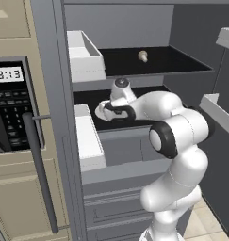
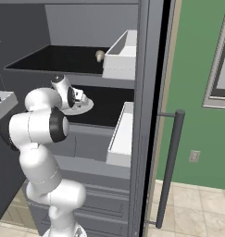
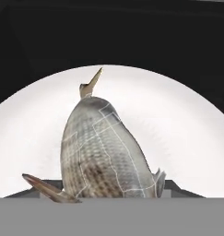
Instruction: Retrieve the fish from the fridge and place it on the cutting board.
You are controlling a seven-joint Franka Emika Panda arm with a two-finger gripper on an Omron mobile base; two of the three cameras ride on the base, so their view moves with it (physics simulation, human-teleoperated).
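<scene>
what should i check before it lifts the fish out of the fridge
1. Fridge door open, shelves reachable: ok.
2. Gripper at the white plate on the middle shelf: ok, in both base views the hand is over the plate.
3. Fish lined up with the gripper: ok, in the hand view it lies on the plate right in front of the hand.
4. Fingers shut on the fish: cannot tell, the fish hides the tips.
5. Way out past the white bin beside the plate: ok, open gap toward the front.
6. Small beige knob-like item on the upper shelf out of the way: ok.
</scene>
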